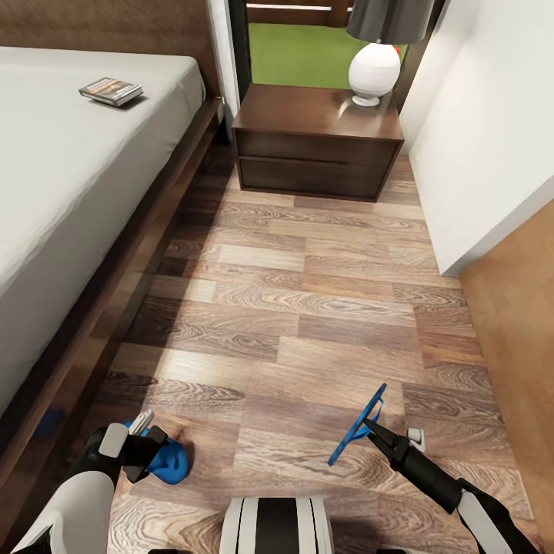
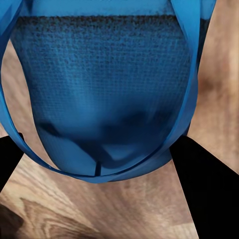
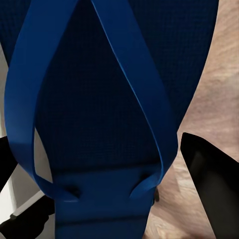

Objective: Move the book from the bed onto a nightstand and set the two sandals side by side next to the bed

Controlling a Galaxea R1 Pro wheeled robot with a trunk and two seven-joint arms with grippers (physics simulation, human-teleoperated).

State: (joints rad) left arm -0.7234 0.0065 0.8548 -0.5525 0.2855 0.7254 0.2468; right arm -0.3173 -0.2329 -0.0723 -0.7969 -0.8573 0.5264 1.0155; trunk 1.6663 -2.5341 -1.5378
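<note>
Sandals (image 1: 358,428) held (book (image 1: 111,91) on bed (image 1: 69,177)).

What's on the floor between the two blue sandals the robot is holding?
Nothing but bare wood-plank floor. The head view shows one sandal at the left gripper and the other sandal at the right gripper.

Floor (image 1: 308,308): wood planks in mixed brown tones, strongly grained, shaded darker along the bed side. Wall (image 1: 492,131): plain white, on the right, ending at a corner. Door (image 1: 519,323): light-brown wood panel past that corner. Window (image 1: 300,50): dark-framed, green lawn outside. Table lamp (image 1: 375,69): rounded white base, grey shade, standing by the window.
</note>
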